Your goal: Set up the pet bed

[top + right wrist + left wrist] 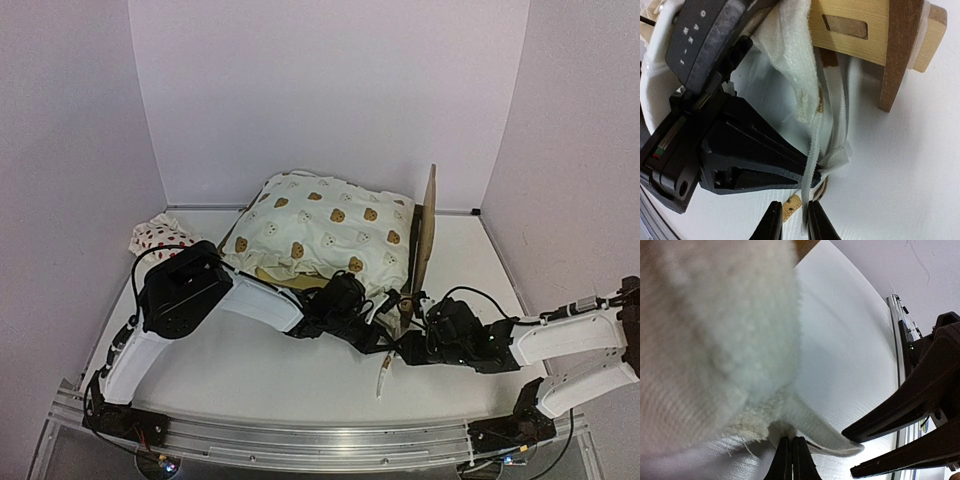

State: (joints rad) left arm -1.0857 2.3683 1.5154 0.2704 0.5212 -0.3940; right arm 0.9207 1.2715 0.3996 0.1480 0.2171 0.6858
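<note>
The pet bed [428, 225] is a light plywood frame at mid-table, headboard upright on the right; its wood [855, 42] fills the top of the right wrist view. A cream bear-print cushion [325, 235] lies on it. My left gripper [792, 460] is shut on one of the cushion's white ties [825, 432] at the bed's near right corner. The right gripper [792, 220] is slightly open just below it, and a tie [812, 145] hangs in the gap against its right finger. The left gripper's black fingers [750, 150] pinch that bundle of ties.
A small white pillow with red strawberries [155, 237] lies at the back left. A loose tie end [383, 378] trails on the table in front of the grippers. White walls close in the table on three sides.
</note>
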